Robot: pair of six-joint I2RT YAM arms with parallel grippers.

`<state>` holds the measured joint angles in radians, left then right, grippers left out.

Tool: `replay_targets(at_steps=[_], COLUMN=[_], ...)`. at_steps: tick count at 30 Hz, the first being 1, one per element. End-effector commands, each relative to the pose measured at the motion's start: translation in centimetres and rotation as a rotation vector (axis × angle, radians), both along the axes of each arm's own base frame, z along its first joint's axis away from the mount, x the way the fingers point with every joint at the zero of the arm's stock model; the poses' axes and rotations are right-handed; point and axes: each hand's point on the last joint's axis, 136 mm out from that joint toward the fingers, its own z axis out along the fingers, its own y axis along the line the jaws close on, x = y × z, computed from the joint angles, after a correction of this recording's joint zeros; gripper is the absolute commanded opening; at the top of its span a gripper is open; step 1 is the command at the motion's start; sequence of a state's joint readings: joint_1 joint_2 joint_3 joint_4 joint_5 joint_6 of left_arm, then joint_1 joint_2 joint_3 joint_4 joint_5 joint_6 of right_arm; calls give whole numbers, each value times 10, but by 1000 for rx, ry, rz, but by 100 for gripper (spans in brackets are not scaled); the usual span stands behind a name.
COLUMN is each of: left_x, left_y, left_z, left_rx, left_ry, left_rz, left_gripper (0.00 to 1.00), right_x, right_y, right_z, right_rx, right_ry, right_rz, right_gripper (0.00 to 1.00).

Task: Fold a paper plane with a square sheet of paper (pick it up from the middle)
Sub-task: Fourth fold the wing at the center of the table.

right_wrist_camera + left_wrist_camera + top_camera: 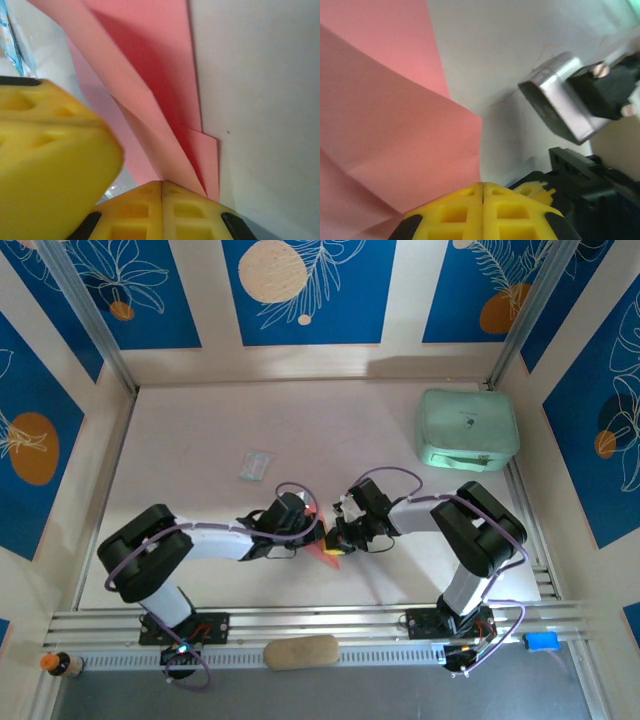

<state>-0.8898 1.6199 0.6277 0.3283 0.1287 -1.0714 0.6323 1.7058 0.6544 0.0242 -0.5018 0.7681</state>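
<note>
The square sheet of paper (322,546) is salmon pink and folded into layers. It lies low on the white table, between the two grippers at the table's middle front. My left gripper (317,533) has its yellow jaws shut, and the paper's (395,125) right edge runs straight into their seam (482,186). My right gripper (338,540) is shut too (161,183). A raised fold of the paper (150,75) runs down into its tip. The two grippers nearly touch, and the left gripper's yellow finger (50,150) bulks at the left of the right wrist view.
A mint-green rounded case (467,428) sits at the back right. A small clear packet (256,466) lies on the table behind the left arm. A tan oblong pad (300,652) rests on the front rail between the arm bases. Panel walls enclose the table.
</note>
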Motion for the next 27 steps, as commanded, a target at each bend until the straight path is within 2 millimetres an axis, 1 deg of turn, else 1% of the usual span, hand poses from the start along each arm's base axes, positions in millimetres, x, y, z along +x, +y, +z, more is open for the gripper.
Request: replay_targets(at_steps=[1, 3, 7, 11, 19, 25, 27], left_x=[-14, -11, -7, -2, 20, 33, 34], left_y=[13, 17, 32, 39, 51, 55, 53], left_z=[-30, -36, -48, -52, -47, -43, -43], left_rx=[79, 60, 82, 82, 67, 49, 32], left_ry=[93, 107, 132, 140, 134, 138, 153], left_rz=[-38, -21, 6, 21, 55, 61, 56], left_gripper=[2, 2, 3, 3, 4, 3, 3], right_x=[-14, -14, -16, -19, -20, -21, -21], right_y=[-22, -22, -24, -26, -28, -31, -29], right_z=[-30, -31, -34, -36, -36, -42, -41], right_rx=[-127, -129, -143, -153, -165, -184, -180], right_ry=[76, 81, 92, 94, 93, 104, 101], right_rz=[-16, -16, -17, -18, -20, -26, -24], right_gripper=[0, 0, 0, 0, 0, 0, 0])
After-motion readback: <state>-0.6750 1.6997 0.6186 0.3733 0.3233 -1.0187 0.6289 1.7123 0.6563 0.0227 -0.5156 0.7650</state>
